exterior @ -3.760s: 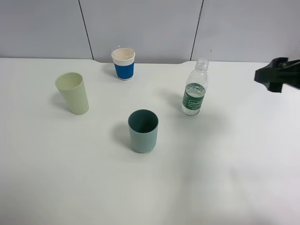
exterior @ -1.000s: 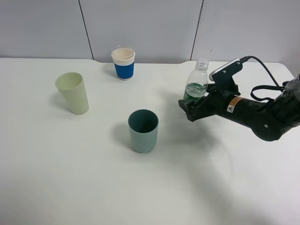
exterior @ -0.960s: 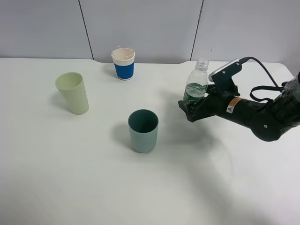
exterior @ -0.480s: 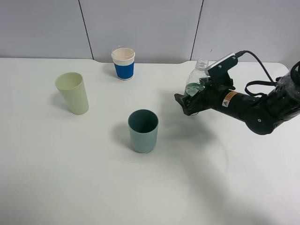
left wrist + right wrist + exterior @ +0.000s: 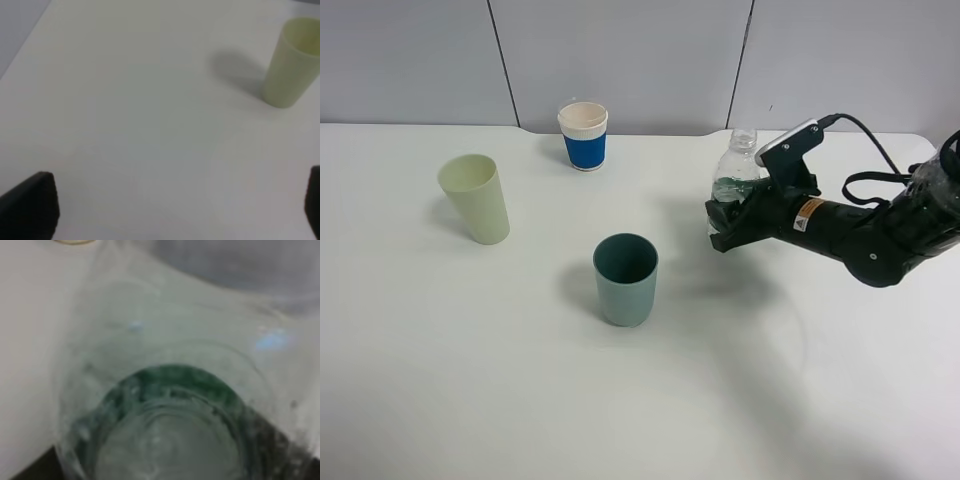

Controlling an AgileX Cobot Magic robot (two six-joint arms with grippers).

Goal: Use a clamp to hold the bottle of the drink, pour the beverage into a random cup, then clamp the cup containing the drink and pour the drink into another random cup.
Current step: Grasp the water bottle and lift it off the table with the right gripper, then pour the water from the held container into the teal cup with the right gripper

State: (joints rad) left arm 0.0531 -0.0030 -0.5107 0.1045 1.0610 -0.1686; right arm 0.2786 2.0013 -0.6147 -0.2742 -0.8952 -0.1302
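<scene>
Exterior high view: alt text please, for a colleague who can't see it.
The right arm has its jaws shut on the small clear bottle, right of centre on a white table. A teal cup stands in the middle, a pale yellow-green tumbler to the left, and a blue-sleeved paper cup at the back.

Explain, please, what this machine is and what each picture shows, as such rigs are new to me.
This is a robot with two arms, each ending in a black two-jawed gripper. One camera looks down from above; the other two sit on the wrists. On the white table stand a teal-blue plastic tumbler, a pale yellow-green tumbler and a blue-sleeved paper cup. The right gripper is shut on a small clear plastic bottle with a green label, filling its wrist view. The left gripper is open.
</scene>
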